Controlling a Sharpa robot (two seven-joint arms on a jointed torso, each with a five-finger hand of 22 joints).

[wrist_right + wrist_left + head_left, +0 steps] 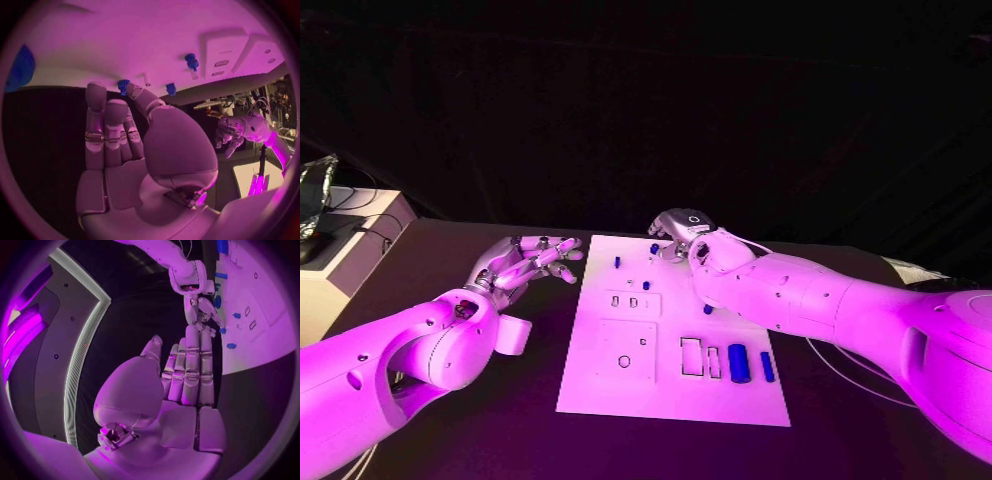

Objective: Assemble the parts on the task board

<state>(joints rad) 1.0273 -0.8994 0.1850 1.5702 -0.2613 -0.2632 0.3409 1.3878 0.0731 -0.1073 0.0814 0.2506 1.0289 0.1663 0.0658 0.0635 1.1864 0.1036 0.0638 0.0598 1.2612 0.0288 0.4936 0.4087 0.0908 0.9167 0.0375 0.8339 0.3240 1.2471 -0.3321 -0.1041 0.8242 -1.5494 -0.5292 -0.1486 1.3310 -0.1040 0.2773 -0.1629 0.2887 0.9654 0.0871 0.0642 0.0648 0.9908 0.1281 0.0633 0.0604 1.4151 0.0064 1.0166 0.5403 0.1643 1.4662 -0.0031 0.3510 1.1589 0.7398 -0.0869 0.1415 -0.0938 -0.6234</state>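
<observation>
Black counter (pixel 473 440), white task board (pixel 668 400) flat at its middle, long side running away from the robot.

Left robot hand (pixel 531 262) just off the board's left edge, near the far end, over bare counter. Fingers apart, straight and side by side in the left wrist view (pixel 190 370); nothing held, open.

Right robot hand (pixel 687 235) at the board's far end, right of centre, fingertips down close to small blue parts there. In the right wrist view (pixel 119 135), fingers extended toward the board's edge, tips close to a blue part (pixel 123 84) and another (pixel 170 89); contact not clear. Nothing visibly clasped; fingers spread, so read as open.

Parts: large blue cylinder (pixel 738 362) and thin blue bar (pixel 767 365) lying side by side at the near right of the board, beside two rectangular recesses (pixel 692 357). Small blue pegs (pixel 617 262) near the far end.
</observation>
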